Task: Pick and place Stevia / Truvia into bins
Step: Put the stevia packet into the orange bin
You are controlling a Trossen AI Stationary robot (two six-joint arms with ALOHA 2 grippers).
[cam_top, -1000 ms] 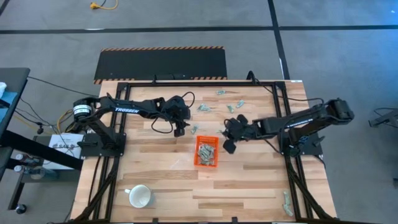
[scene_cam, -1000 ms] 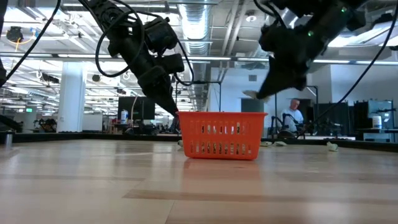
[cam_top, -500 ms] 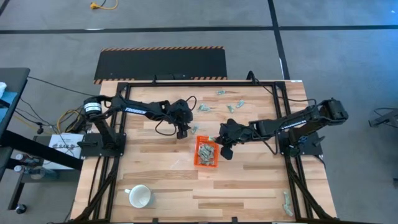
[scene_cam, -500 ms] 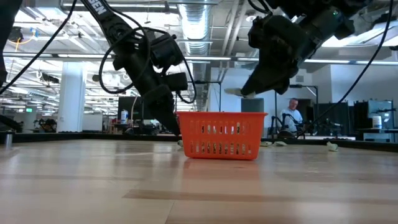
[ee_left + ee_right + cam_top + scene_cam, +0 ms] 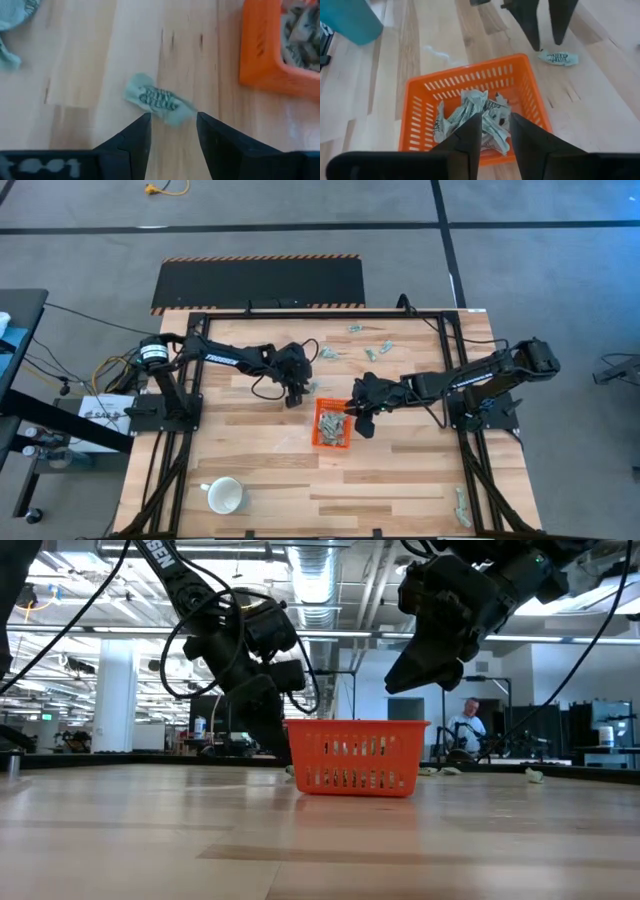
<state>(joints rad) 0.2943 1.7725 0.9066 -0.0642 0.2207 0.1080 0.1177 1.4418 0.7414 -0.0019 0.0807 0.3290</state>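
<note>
1. Pale green and white paper sachet (image 5: 159, 102), small, flat and crumpled, lying on the light wooden table (image 5: 260, 470) just beside the bright orange plastic bin with slotted low walls (image 5: 333, 425), on the side nearer the left arm.
2. Hovering low right over that sachet: the left pincer (image 5: 172, 131), fingers (image 5: 134, 136) parted narrowly with one tip to either side of the packet's near end, holding nothing yet.
3. Likely handling as almost weightless, thin and limp: prone to sliding across smooth wood or folding instead of lifting, so probably best nipped across its short width, fingertips pressing down to the table before closing.
4. Raised creases possibly helping, offering an edge to catch; a hold at one far tip probably just letting the paper flop or slip out.
5. Hanging above the bin's near wall: the right pincer (image 5: 495, 131), fingers slightly apart with nothing seen between them, looking down on a loose heap of green and white sachets (image 5: 472, 119) already inside.
6. More sachets (image 5: 372, 345) lying scattered near the table's far edge, well apart from the bin, awaiting collection.
7. White mug (image 5: 225, 497) standing near the table's front, away from the work.
</note>
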